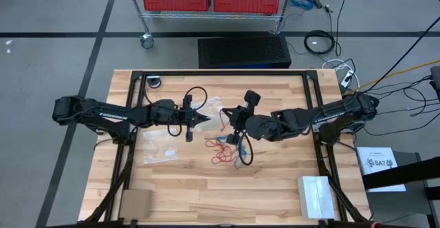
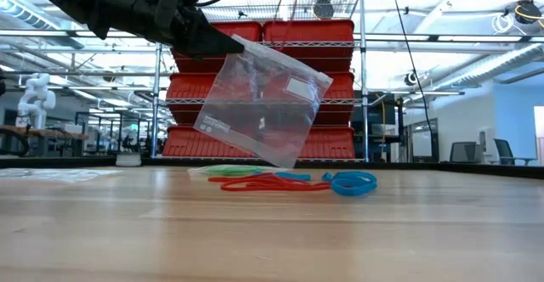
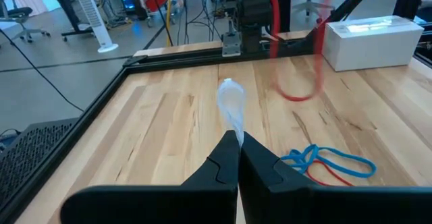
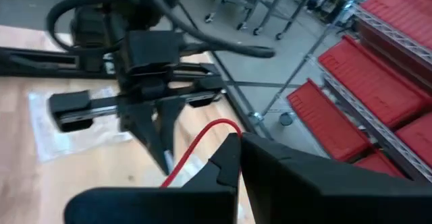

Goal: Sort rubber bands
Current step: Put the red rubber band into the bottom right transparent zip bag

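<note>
Lying loose on the wooden table (image 1: 275,194), the rubber bands (image 1: 221,150) form a red, blue and green cluster near its centre, below and between both grippers. One red band (image 4: 196,150) hangs apart from the cluster, pinched in the closed fingers of the right gripper (image 1: 232,115) above the table. The left gripper (image 1: 205,121) is also closed, clamping the top edge of a clear zip bag (image 2: 259,102) that hangs tilted above the cluster. More clear bags (image 1: 159,151) lie flat to the left of the cluster.
</note>
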